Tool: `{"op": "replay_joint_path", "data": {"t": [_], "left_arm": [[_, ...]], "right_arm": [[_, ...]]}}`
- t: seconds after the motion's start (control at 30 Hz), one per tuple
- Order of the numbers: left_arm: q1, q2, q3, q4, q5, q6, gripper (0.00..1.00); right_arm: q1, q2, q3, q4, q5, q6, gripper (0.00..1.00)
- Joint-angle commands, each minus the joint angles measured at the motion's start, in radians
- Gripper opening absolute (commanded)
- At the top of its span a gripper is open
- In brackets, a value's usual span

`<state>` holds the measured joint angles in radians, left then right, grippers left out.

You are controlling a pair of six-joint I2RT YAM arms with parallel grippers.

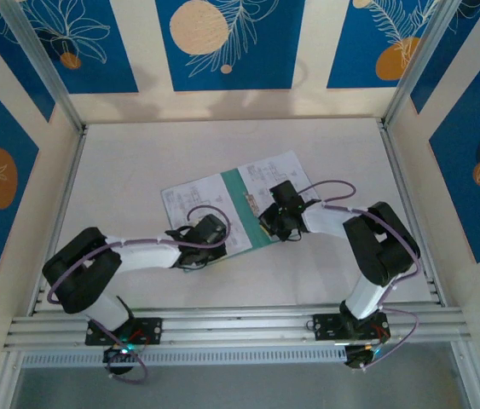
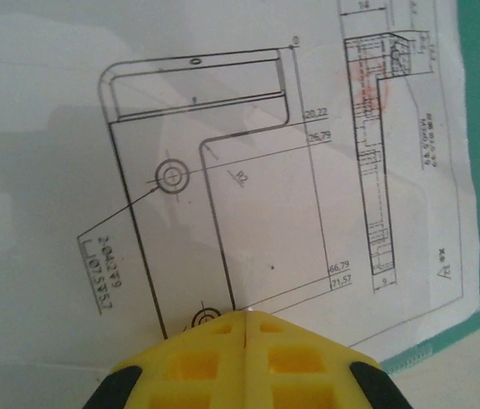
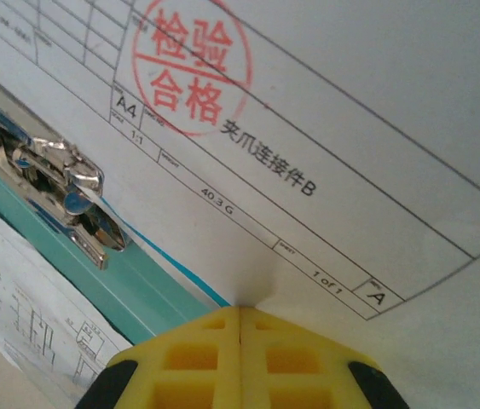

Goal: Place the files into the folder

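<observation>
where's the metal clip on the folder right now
In the right wrist view the metal clip sits at the left on the teal folder, beside the stamped white sheet and up-left of the closed right pincer.

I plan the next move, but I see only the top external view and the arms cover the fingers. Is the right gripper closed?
Observer: Yes, the right gripper is shut, tips together before a white sheet with a red round stamp.
Operator: Does the folder have a clip?
Observer: Yes, a metal clip sits on the teal folder.
Operator: And the left gripper?
Observer: Shut too, over a drawing sheet.
</observation>
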<state>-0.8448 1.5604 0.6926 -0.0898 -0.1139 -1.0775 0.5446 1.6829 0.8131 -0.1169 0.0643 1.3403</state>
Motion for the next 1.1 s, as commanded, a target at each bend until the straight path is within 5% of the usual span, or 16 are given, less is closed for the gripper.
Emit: {"op": "replay_joint_path", "data": {"t": [0.0,0.4,0.83,1.07], "left_arm": [[0.052,0.040,-0.019,-0.218,-0.040,0.079,0.00],[0.070,0.029,-0.017,-0.193,0.010,0.075,0.00],[0.021,-0.171,-0.040,-0.207,0.040,-0.006,0.00],[0.027,-0.340,-0.043,-0.317,0.002,0.012,0.21]], "right_arm": [[0.052,-0.009,-0.105,-0.134,0.027,0.096,0.04],[0.059,-0.076,-0.118,-0.187,0.080,0.096,0.04],[0.113,-0.223,-0.034,-0.299,0.175,-0.033,0.08],[0.187,-0.273,-0.013,-0.350,0.209,-0.068,0.13]]}}
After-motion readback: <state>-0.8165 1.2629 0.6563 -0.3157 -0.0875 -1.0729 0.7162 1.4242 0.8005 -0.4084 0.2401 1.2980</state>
